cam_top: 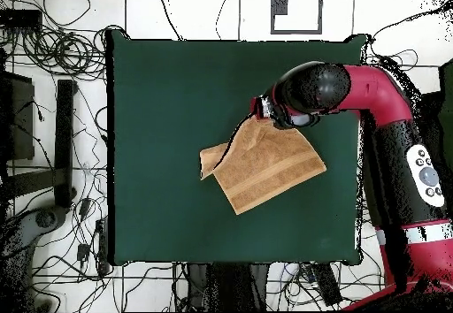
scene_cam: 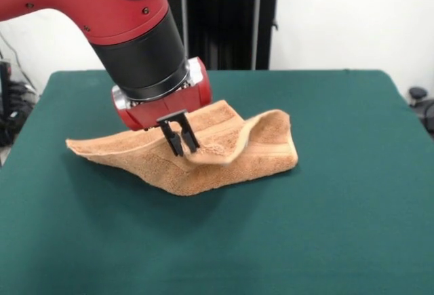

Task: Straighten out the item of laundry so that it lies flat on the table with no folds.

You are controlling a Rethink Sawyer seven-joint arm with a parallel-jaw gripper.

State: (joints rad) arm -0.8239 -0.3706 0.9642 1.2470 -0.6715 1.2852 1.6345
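Observation:
The item of laundry is an orange-tan terry towel lying crumpled near the middle of the green table. Its left corner stretches out flat, while a raised ridge runs from the gripper to a folded-up right corner. My gripper holds the towel up by its edge, its two black fingers close together and pinching a lifted fold. In the overhead view the towel lies right of the table's centre with one corner folded over, and the arm's head hides the fingers.
A black stand rises behind the table's far edge. Cables and dark equipment cover the floor beside the table. Green cloth shows on every side of the towel.

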